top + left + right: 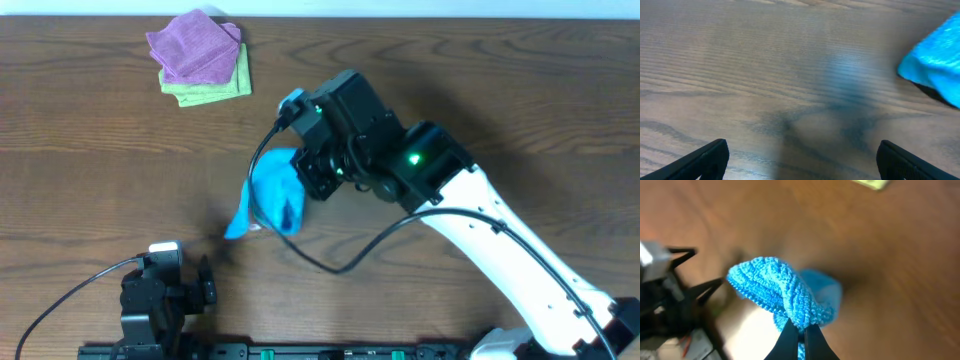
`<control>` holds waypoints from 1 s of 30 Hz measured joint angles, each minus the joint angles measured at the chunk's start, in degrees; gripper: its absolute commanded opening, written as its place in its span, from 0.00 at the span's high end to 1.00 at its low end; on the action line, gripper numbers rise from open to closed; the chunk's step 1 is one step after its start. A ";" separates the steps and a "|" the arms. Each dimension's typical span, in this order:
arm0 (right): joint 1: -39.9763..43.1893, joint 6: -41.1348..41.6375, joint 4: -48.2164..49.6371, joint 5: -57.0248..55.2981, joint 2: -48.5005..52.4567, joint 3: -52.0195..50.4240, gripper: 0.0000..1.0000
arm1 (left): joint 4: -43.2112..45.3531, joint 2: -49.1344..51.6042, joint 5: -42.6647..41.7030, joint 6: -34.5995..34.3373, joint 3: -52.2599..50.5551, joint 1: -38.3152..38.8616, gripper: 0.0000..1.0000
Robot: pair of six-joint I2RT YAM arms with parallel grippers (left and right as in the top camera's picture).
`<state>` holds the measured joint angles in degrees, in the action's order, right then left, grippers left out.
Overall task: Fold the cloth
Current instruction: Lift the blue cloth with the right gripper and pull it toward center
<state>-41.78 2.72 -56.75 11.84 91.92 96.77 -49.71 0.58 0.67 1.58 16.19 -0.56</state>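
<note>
The sky-blue cloth (272,195) hangs bunched from my right gripper (312,178) above the middle of the table. In the right wrist view the fingers (800,330) are shut on a fold of the cloth (785,292), which droops away below them. A corner of the cloth (935,62) shows at the right edge of the left wrist view. My left gripper (800,160) is open and empty over bare wood, near the table's front edge (205,283).
A purple cloth (195,45) lies folded on a light green cloth (215,88) at the back left of the wooden table (90,170). The right arm's black cable (330,262) loops over the table in front of the cloth.
</note>
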 measured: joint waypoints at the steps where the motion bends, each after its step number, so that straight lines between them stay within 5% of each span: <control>1: 1.18 0.02 0.50 -1.07 0.35 0.00 0.99 | 0.02 0.00 -0.02 -0.02 0.00 0.00 0.04; 6: 10.67 -1.22 8.72 -4.66 6.32 0.02 0.95 | 0.11 0.00 -0.02 -0.02 0.00 0.00 0.05; 10: 19.43 -2.91 27.61 -9.64 17.20 0.09 0.48 | 0.28 0.00 -0.28 0.07 -0.15 0.00 0.05; 13: 23.47 -3.08 33.53 -13.11 22.21 0.04 0.38 | 0.33 0.00 -1.16 0.24 -0.20 0.00 0.05; 24: 25.38 0.74 16.28 -13.35 16.37 -0.07 0.30 | 3.61 0.02 -10.49 -0.81 -1.81 0.00 0.05; 30: 26.32 3.58 5.79 -5.86 14.62 -0.59 0.35 | 9.79 0.55 -17.03 -6.23 -1.77 0.00 0.04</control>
<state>-15.46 6.31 -50.96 5.98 106.54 96.18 -39.92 1.13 -16.36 -4.64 14.41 -0.56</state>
